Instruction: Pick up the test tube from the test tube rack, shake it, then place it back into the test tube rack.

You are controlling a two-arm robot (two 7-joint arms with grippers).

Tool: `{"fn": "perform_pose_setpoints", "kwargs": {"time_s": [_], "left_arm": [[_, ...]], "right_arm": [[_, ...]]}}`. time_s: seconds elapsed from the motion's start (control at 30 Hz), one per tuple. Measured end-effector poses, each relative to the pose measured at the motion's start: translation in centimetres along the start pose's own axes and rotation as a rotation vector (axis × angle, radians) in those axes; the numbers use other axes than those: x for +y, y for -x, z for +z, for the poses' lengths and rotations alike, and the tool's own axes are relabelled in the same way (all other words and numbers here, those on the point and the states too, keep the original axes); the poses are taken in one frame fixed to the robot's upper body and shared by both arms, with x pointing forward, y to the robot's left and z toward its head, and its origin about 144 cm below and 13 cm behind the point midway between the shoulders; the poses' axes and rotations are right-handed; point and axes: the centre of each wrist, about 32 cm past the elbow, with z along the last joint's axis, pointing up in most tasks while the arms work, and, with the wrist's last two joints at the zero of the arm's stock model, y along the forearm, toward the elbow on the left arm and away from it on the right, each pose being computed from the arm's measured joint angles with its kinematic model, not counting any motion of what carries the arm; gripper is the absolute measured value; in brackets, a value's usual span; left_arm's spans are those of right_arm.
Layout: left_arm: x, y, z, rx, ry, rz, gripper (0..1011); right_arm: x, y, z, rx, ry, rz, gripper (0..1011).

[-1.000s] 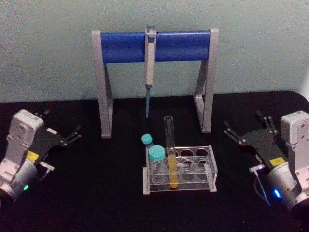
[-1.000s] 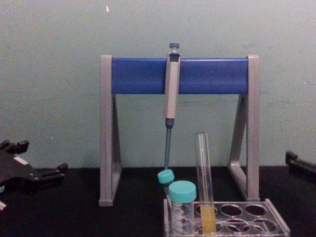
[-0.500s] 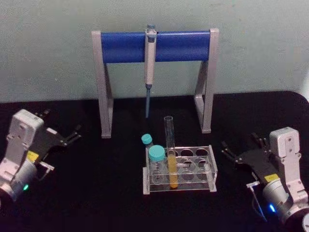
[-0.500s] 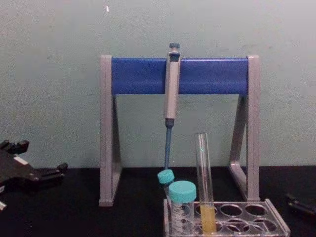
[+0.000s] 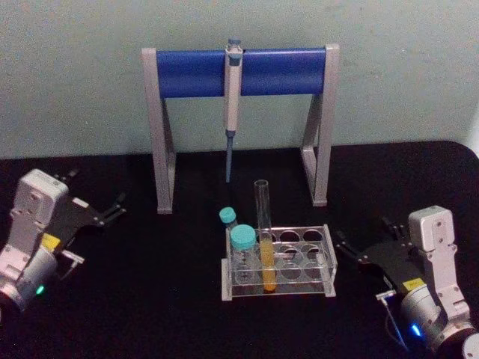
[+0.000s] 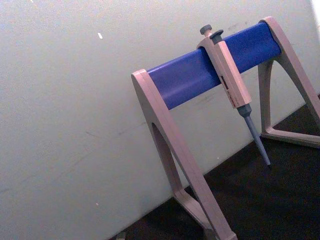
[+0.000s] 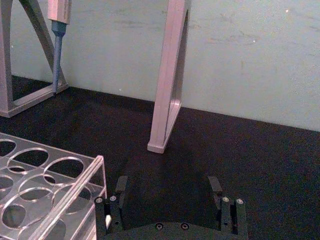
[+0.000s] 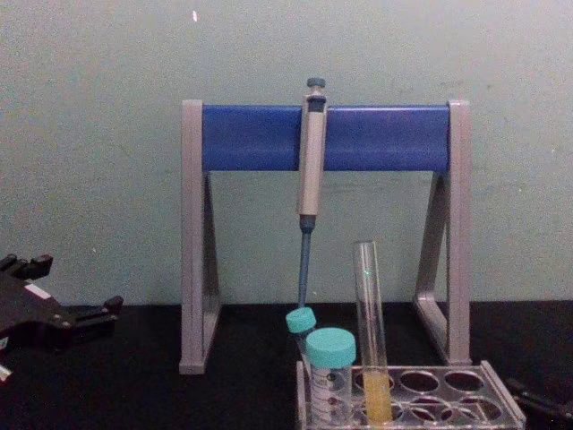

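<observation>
The right gripper (image 5: pixel 359 247), a black two-fingered claw on a grey wrist, sits low over the black tabletop (image 5: pixel 150 299) just to the right of the low clear plastic test tube rack (image 5: pixel 326 258), fingers spread apart and holding nothing; in the right wrist view the two black fingers (image 7: pixel 121 186) stand wide apart with the rack's corner (image 7: pixel 95 167) just beside them, not touching. The tall, slim clear glass test tube (image 5: pixel 263 224), uncapped, stands upright in a front-row hole of the rack, yellow-orange liquid in its lower part. Two shorter teal-capped tubes (image 5: pixel 242 241) occupy the rack's left end, right beside the glass tube. Behind the rack stands the grey-legged stand with a blue crossbar (image 5: pixel 194 71), and a grey pipette with a blue tip (image 5: pixel 233 97) hangs from the bar's middle, its tip above the table behind the rack. The left gripper (image 5: pixel 112 209), likewise black on a grey wrist, rests at the table's left side, well apart from the rack, fingers parted and empty; its wrist camera faces the stand (image 6: pixel 200 75) and the pale wall (image 6: pixel 65 100).
</observation>
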Motion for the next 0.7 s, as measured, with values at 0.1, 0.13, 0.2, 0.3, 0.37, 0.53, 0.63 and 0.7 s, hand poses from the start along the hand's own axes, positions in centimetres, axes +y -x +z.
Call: {"fn": "perform_pose_setpoints", "kwargs": {"time_s": [0.1, 0.13, 0.2, 0.3, 0.37, 0.53, 0.63, 0.7], "left_arm": [[0.0, 0.0, 0.0, 0.0, 0.0, 0.0, 1001], [0.0, 0.0, 0.0, 0.0, 0.0, 0.0, 1001], [0.0, 0.0, 0.0, 0.0, 0.0, 0.0, 1001], [0.0, 0.0, 0.0, 0.0, 0.0, 0.0, 1001], [0.0, 0.0, 0.0, 0.0, 0.0, 0.0, 1001], [0.0, 0.0, 0.0, 0.0, 0.0, 0.0, 1001], [0.0, 0.0, 0.0, 0.0, 0.0, 0.0, 1001], [0.0, 0.0, 0.0, 0.0, 0.0, 0.0, 1001]], "right_arm": [[0.02, 0.01, -0.04, 0.001, 0.002, 0.002, 1000], [0.02, 0.01, -0.04, 0.0, 0.002, 0.002, 1000], [0.02, 0.0, -0.03, 0.0, 0.001, 0.002, 1000], [0.02, 0.0, 0.01, -0.001, 0.0, 0.002, 1000], [0.02, 0.0, 0.03, -0.001, -0.001, 0.002, 1000], [0.02, -0.01, 0.07, -0.002, -0.002, 0.001, 1000], [0.02, 0.0, 0.08, -0.002, -0.003, 0.001, 1000], [0.02, 0.0, 0.09, -0.002, -0.003, 0.001, 1000]]}}
